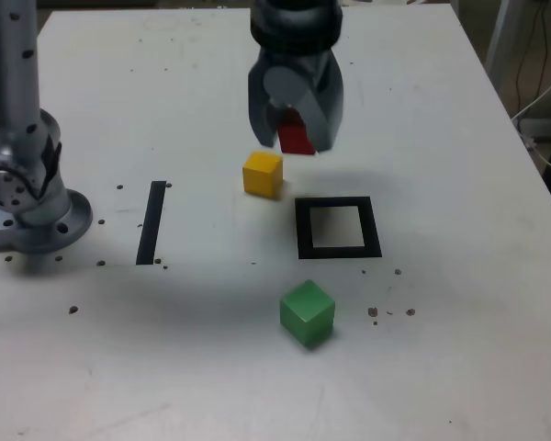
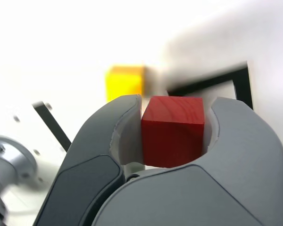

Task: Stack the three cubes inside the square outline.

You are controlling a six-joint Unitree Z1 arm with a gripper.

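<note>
We see a white surface (image 1: 441, 386), speckled with small dark spots, carrying everything. At the exterior view's left stands the arm's grey base (image 1: 28, 197). The pincer (image 1: 297, 138) hangs above the surface near the top centre, clenched on the red cube (image 1: 297, 138); in the wrist view the red cube (image 2: 172, 129) sits square between both grey jaws, lifted clear of the surface. The square outline (image 1: 338, 227), thick black with a pale centre, lies just below and to the exterior view's right of the pincer, nothing inside it. A black strip (image 1: 151, 222) lies well apart, toward the base. The green cube (image 1: 307, 313) sits below the outline, near it, not touching. The yellow cube (image 1: 263, 174) sits just beside the outline's upper-left corner, apart from it.
</note>
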